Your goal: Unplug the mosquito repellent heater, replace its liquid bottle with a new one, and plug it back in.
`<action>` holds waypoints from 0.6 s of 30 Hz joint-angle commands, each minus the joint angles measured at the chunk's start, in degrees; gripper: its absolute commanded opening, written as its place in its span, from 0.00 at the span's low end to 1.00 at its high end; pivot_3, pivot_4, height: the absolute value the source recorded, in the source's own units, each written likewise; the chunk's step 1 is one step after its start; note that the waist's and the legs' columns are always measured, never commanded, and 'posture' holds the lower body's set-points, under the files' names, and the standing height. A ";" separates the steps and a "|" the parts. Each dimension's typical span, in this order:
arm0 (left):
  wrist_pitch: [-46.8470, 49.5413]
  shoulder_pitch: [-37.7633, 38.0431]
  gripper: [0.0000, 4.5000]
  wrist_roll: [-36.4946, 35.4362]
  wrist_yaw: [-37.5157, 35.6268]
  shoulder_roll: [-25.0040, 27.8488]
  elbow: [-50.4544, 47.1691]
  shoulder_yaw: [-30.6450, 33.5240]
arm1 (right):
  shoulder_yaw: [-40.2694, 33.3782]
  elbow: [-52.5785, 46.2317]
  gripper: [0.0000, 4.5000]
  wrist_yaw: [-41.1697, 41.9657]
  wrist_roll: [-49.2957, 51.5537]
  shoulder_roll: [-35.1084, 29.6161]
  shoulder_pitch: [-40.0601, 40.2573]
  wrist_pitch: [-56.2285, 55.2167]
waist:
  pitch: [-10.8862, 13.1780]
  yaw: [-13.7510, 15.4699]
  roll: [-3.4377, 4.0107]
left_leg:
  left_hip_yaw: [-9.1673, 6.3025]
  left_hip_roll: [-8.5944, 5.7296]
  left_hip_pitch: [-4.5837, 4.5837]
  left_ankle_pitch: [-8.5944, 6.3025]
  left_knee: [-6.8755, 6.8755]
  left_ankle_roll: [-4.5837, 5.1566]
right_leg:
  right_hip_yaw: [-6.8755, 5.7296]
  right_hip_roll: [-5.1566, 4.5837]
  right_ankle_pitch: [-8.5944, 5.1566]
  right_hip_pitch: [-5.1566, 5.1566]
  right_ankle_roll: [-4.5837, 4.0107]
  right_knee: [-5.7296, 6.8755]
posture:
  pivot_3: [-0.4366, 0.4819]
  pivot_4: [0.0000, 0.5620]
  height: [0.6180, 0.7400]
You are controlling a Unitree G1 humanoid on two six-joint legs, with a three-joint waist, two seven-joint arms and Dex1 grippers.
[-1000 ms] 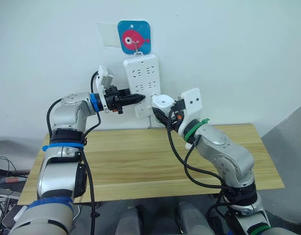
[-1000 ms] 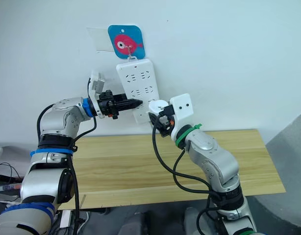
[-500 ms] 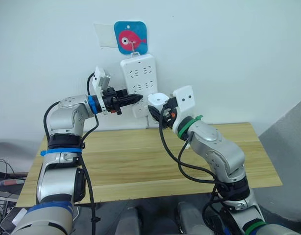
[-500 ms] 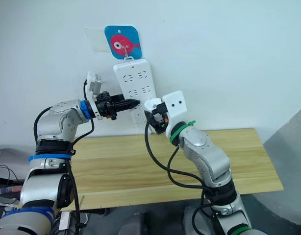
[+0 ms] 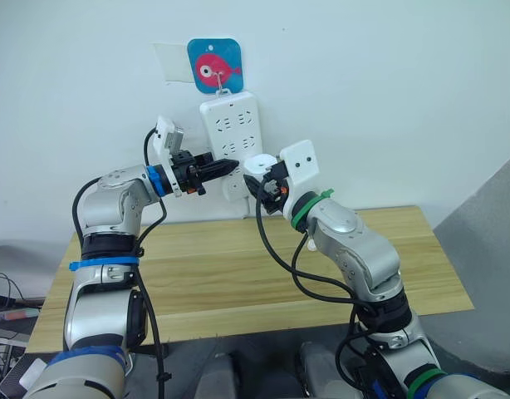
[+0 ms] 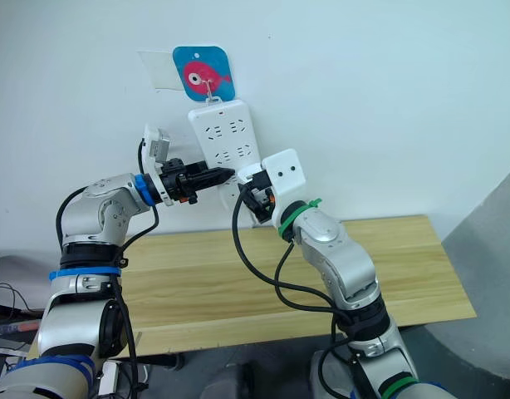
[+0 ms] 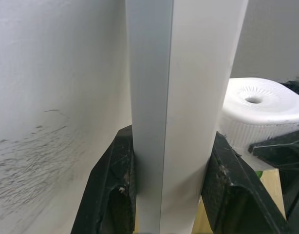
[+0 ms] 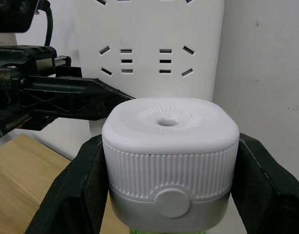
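Note:
The mosquito repellent heater (image 8: 169,141) is a small white rounded unit with a vent hole on top. My right gripper (image 5: 262,178) is shut on its ribbed sides and holds it right in front of the lower sockets of the white power strip (image 5: 228,129) hanging on the wall. A green sliver of the liquid bottle (image 8: 140,231) peeks out below the heater. The prongs are hidden. My left gripper (image 7: 171,161) is shut on the strip's lower part, one black finger (image 7: 110,185) on each side, just left of the heater (image 7: 261,112).
The strip hangs from a blue hook plate with a red fish (image 5: 213,65) on the white wall. A wooden table (image 5: 238,274) with a small white thing on it lies below both arms. Cables lie on the floor (image 5: 6,303) at the far left.
My right gripper has carried the heater left, closer to the power strip's lower sockets. The left gripper keeps its hold on the strip. The camera has shifted a little.

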 commanded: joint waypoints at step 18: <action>-2.40 -1.25 0.30 -3.41 -3.62 -2.10 -1.55 -1.45 | 2.28 -1.21 0.74 5.63 0.26 0.40 -1.38 2.70 | -0.01 0.03 -0.02 | -0.01 0.00 -0.01 0.01 -0.02 -0.02 | -0.02 0.00 0.00 -0.01 0.00 -0.01 | 0.36 0.26 1.00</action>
